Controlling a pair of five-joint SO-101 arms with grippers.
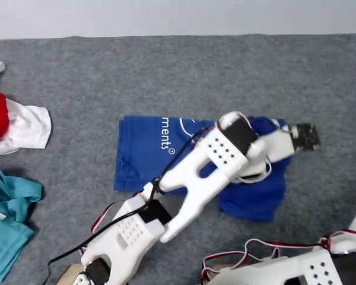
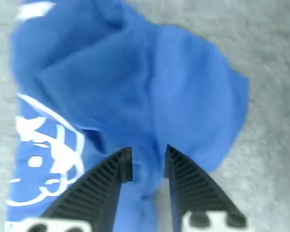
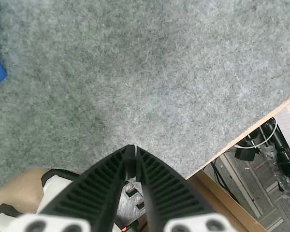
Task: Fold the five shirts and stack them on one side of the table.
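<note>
At the middle of the grey felt-covered table (image 1: 225,71) lies the crumpled blue cloth shirt with white print (image 1: 145,157). The left gripper (image 2: 145,162) stands parted over its folds; the right gripper (image 3: 135,153) is pressed closed above bare felt.

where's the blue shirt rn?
High view: the blue shirt lies mid-table under the left arm, right of the white shirt and teal shirt. Left wrist view: the left gripper is over it.

left arm (image 1: 193,178): white moulded shells, black servo blocks, grid of small holes on covers. red, white, black cables (image 1: 273,243) run along links. right arm (image 1: 311,270): same build. jaws black, ribbed inner faces, white mounts.
</note>
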